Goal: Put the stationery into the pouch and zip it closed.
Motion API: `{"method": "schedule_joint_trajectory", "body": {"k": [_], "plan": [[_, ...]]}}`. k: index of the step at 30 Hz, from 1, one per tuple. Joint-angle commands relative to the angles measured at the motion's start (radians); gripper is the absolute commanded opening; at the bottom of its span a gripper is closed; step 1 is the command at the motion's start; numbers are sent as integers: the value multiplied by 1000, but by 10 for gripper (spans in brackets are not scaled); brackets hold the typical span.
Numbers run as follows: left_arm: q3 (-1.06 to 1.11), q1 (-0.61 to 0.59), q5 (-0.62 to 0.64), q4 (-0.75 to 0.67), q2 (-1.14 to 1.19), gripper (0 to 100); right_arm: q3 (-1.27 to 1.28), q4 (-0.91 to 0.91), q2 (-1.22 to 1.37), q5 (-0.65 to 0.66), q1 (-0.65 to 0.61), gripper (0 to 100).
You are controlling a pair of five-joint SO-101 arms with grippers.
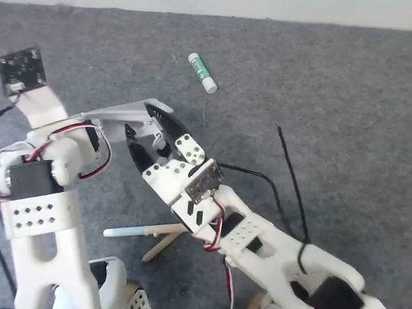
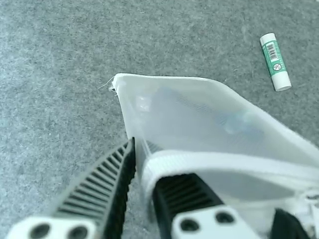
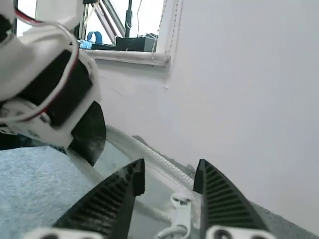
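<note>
Left gripper [image 2: 142,158]: jaws nearly closed, pinching zip edge of pouch [image 2: 199,117], pouch mouth held up off grey mat [image 2: 55,74].
Right gripper [image 3: 170,174]: jaws partly apart, straddling zipper pull [image 3: 180,203]; probably not yet clamped, contact hard to judge.

Risks:
- Glue stick [image 1: 202,72] lies on mat well apart from pouch, and pale blue pen [image 1: 128,231] and wooden stick [image 1: 164,240] lie near arm bases. Zipping now would shut stationery out.
- Pull small; jaws may slip off.
- Thin fabric may twist out of left pinch under right arm's tug.

Writing: glue stick has green label with barcode stripes; text too small to read.
</note>
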Motion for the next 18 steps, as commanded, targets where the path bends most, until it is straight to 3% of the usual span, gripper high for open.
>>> {"method": "schedule_joint_trajectory", "body": {"k": [1, 8, 18], "plan": [[-18, -2, -12, 0, -6, 9, -6, 171, -130, 18, 27, 162], [-21, -71, -12, -8, -6, 9, -8, 363, -274, -112, 134, 162], [-18, -115, -5, -26, -6, 9, -23, 671, -473, -118, 171, 162]]}}
